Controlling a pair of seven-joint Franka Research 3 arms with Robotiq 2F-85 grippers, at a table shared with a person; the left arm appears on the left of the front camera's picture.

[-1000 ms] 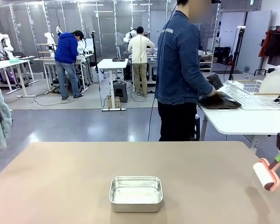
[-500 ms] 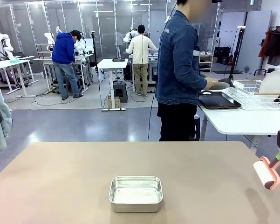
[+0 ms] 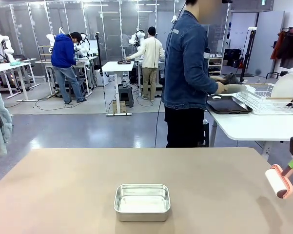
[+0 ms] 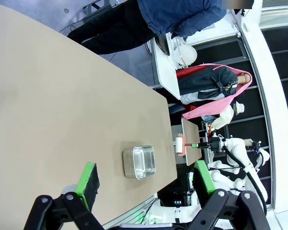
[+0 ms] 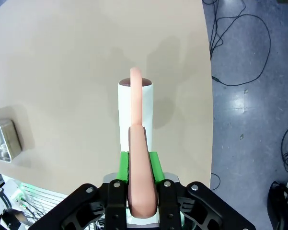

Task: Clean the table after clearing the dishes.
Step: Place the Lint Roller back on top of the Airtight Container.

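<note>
We look across a wide beige table [image 3: 63,185] that is bare except for one thing. Going left to right, our left gripper [image 4: 144,184] hangs above the near part of the table in its wrist view, its two green-padded fingers [image 4: 90,178] spread wide apart with nothing between them. Near the middle of the near edge sits a square steel pan [image 3: 142,202], which looks empty.

At the far right our right gripper [image 5: 139,165] is clamped on the pink handle of a lint roller [image 3: 280,182]. The white roll [image 5: 135,112] points out ahead of the fingers and hovers above the table's right-hand part, close to its edge; we cannot quite tell whether it touches the surface, though a shadow beneath it suggests a small gap.

Beyond the table, a person [image 3: 187,73] in a denim jacket stands at a white side table [image 3: 253,127], hands over a dark tray [image 3: 229,106] beside a white wire dish rack [image 3: 263,97]. So the dishes appear to be already off our table, and wiping is the step left.

We judge the main risks to be these: the roller starts so near the edge that a stroke could run off it, a sweep toward the middle could knock the pan, and a tilted roll would touch on one end only and miss crumbs.
</note>
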